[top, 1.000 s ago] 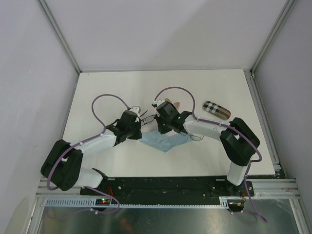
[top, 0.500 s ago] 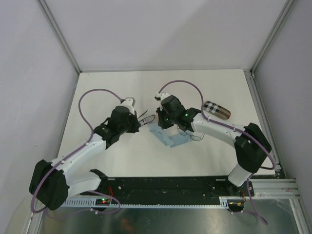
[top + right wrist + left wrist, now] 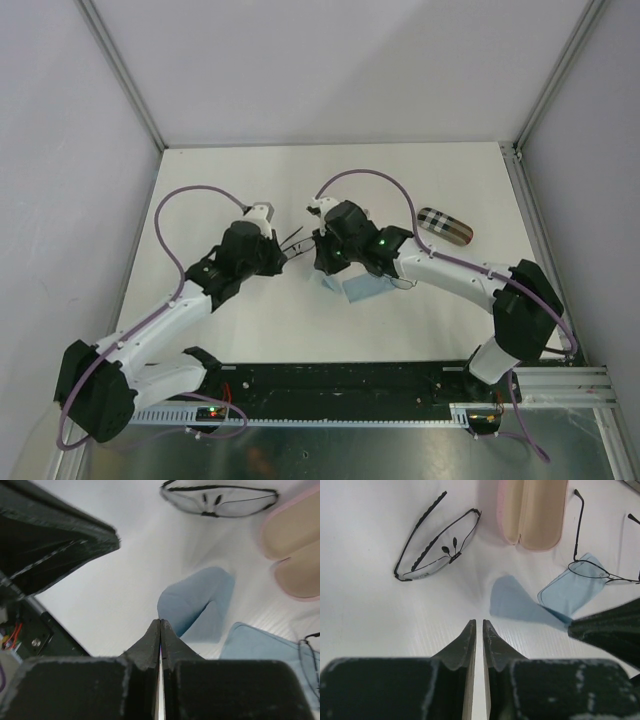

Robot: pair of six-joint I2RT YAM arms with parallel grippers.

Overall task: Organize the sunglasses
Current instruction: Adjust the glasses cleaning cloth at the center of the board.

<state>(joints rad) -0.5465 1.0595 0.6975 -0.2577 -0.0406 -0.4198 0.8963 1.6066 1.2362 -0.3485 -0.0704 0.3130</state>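
Observation:
The black-rimmed sunglasses (image 3: 440,545) lie unfolded on the white table, ahead and left of my left gripper (image 3: 479,622). That gripper's jaws stand a narrow gap apart with nothing between them. The wire sunglasses (image 3: 600,565) lie to the right, partly on the light blue cloth (image 3: 530,605). My right gripper (image 3: 160,621) is shut on a corner of a second light blue cloth (image 3: 195,602), which trails from its tips down to the table. In the top view the two grippers (image 3: 290,255) (image 3: 322,262) nearly meet at mid table, with the black-rimmed pair (image 3: 298,238) just behind them.
An open pink case (image 3: 532,512) with a beige lining lies behind the cloth, between the two pairs. The checkered oblong case (image 3: 443,224) sits at the back right. Metal frame rails (image 3: 535,240) border the table.
The left gripper has parted slightly and let go of the cloth. The cloth, spread between the grippers a second ago, now hangs bunched from the right gripper alone. The left arm has risen.

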